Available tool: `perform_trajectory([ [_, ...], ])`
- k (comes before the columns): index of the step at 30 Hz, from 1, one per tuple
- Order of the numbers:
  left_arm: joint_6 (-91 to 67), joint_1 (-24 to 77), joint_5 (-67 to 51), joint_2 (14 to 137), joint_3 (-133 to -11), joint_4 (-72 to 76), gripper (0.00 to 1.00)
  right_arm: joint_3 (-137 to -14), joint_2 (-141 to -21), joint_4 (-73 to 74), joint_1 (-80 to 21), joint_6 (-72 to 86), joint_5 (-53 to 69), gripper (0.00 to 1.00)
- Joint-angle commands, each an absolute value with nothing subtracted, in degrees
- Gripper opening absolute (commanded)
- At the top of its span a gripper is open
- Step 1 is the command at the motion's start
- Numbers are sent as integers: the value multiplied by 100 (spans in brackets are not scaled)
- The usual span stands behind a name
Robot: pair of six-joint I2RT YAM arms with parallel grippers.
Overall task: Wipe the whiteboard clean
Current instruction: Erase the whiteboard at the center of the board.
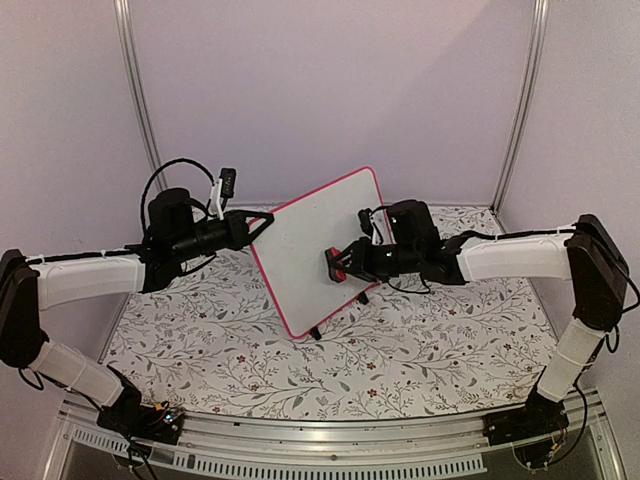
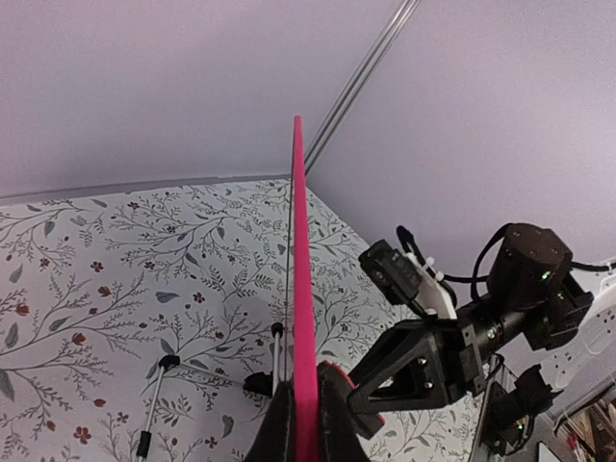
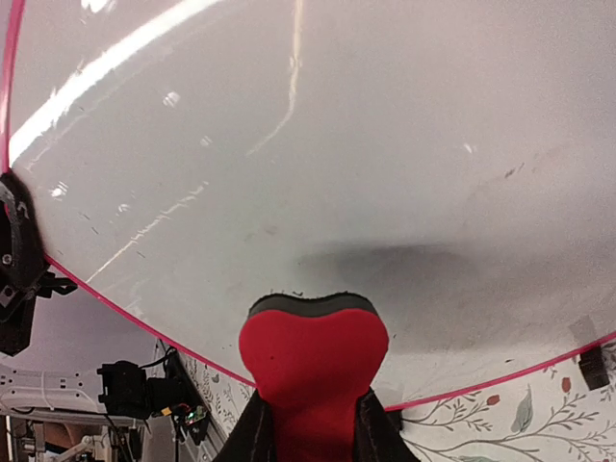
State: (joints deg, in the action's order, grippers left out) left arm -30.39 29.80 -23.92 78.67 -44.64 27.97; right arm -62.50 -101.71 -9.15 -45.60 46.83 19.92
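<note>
Pink-framed whiteboard (image 1: 318, 248) tilted at centre in top view, left gripper (image 1: 262, 228) clamped on its nine o'clock edge, right gripper (image 1: 340, 265) pinching red eraser (image 1: 331, 264) by its four o'clock area, left wrist: whiteboard edge-on between gripping fingers (image 2: 277, 435), right wrist: eraser at six o'clock.

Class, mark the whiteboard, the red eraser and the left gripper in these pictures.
whiteboard (image 1: 312, 245): top view, bare white face.
red eraser (image 3: 313, 364): right wrist view, red back of the block.
left gripper (image 1: 262, 228): top view, between its fingertips on the whiteboard's edge.
</note>
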Motion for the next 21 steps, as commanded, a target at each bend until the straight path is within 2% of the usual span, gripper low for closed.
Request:
perform_trajectory([
  [1, -3217, 3041, -2767, 7743, -4626, 3104, 0, -6328, -9616, -84, -4238, 3861, 877, 22],
  [12, -3233, 3049, -2800, 7787, -4632, 3115, 0, -6313, -10210, -643, -3858, 3546, 1199, 22],
  [21, -3220, 3036, -2780, 7804, -4632, 3113, 0, -6906, -10762, -514, -4396, 2960, 1336, 22],
])
